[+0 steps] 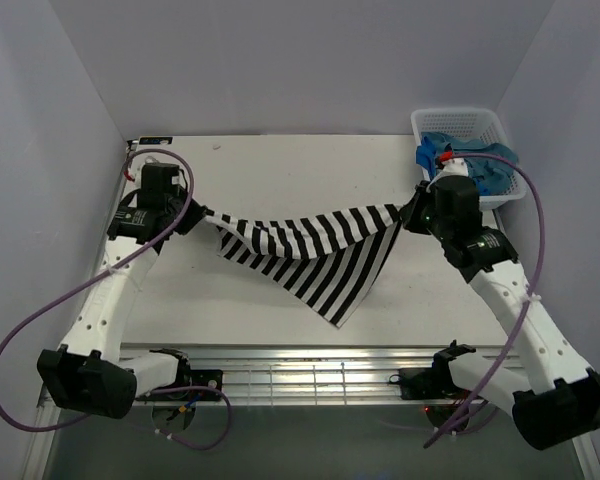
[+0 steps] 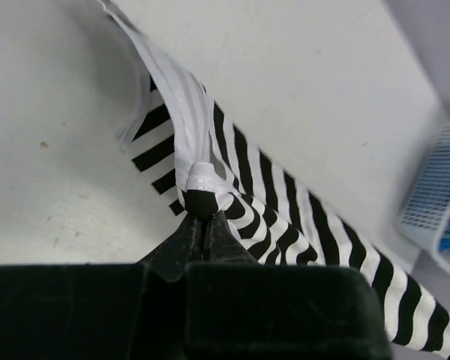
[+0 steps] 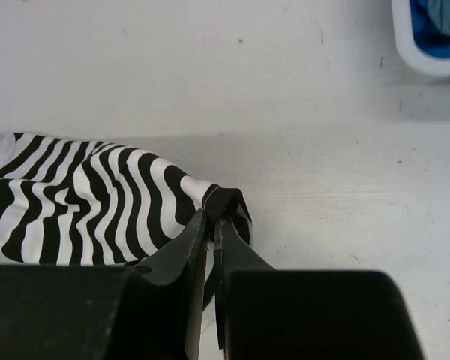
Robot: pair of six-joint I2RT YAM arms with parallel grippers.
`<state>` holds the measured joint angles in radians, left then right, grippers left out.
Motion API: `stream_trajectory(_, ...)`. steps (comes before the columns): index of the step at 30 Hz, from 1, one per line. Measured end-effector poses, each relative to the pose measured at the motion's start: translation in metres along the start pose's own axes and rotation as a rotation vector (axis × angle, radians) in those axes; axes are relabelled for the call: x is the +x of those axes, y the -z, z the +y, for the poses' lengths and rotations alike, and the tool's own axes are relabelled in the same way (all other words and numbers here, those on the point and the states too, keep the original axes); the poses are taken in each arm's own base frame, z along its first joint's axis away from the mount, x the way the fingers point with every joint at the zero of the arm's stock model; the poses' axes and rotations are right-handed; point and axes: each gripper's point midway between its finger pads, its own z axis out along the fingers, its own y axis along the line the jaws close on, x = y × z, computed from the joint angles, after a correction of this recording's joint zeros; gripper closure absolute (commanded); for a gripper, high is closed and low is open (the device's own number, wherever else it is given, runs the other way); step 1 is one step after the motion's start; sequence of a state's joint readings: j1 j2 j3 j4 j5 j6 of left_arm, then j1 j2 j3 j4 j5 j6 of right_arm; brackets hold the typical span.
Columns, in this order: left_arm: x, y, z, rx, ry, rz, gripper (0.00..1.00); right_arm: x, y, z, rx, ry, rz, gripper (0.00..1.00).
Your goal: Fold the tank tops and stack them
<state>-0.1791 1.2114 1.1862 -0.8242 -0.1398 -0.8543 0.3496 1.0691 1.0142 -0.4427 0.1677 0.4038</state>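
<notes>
The black-and-white striped tank top (image 1: pixel 310 245) hangs stretched between my two grippers above the table, its lower part drooping to a point near the front middle. My left gripper (image 1: pixel 198 213) is shut on its left end, which shows bunched at the fingertips in the left wrist view (image 2: pixel 202 196). My right gripper (image 1: pixel 408 212) is shut on its right end, seen pinched in the right wrist view (image 3: pixel 223 204). The teal-blue top (image 1: pixel 475 150) and the royal blue top (image 1: pixel 427 155) lie crumpled in the basket at the back right.
A white plastic lattice basket (image 1: pixel 426 122) stands at the back right corner, just behind my right gripper; its corner shows in the right wrist view (image 3: pixel 427 64) and the left wrist view (image 2: pixel 435 202). Walls close in the table (image 1: pixel 280 165) on three sides.
</notes>
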Motion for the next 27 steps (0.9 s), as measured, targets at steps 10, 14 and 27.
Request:
stream_trajectory(10, -0.099, 0.113, -0.076, 0.250, 0.025, -0.283, 1.00, -0.088, 0.107, 0.033, -0.162, 0.037, -0.270, 0.92)
stream_trajectory(14, -0.124, 0.114, -0.095, 0.258, 0.008, -0.329, 1.00, -0.108, 0.108, 0.039, -0.157, 0.073, -0.282, 0.92)
stream_trajectory(27, -0.207, -0.067, -0.148, 0.308, -0.077, -0.140, 1.00, -0.226, 0.001, 0.036, -0.159, 0.154, -0.261, 0.92)
